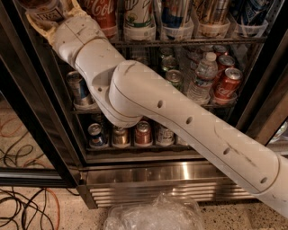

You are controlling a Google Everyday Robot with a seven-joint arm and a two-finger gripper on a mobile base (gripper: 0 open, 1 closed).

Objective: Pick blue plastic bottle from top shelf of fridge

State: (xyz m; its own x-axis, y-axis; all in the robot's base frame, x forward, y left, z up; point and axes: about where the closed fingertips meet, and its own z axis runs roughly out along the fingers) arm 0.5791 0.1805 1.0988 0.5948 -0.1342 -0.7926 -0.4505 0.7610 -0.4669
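Note:
My gripper [48,10] is at the top left edge of the camera view, in front of the fridge's [157,179] left door frame. Its tan fingers [35,23] are closed around the lower part of the blue plastic bottle [44,13], which shows brown drink and a white label; its cap is out of view. The bottle is held to the left of the top shelf [189,42] and of the red Coca-Cola bottle [101,13]. My white arm runs from the lower right across the fridge front.
Tall bottles in clear holders line the top shelf. Below are a small water bottle [200,76], red cans [227,83] and more cans [143,134]. The black door frame [27,103] stands at left. Cables [22,211] and a clear plastic bag [153,215] lie on the floor.

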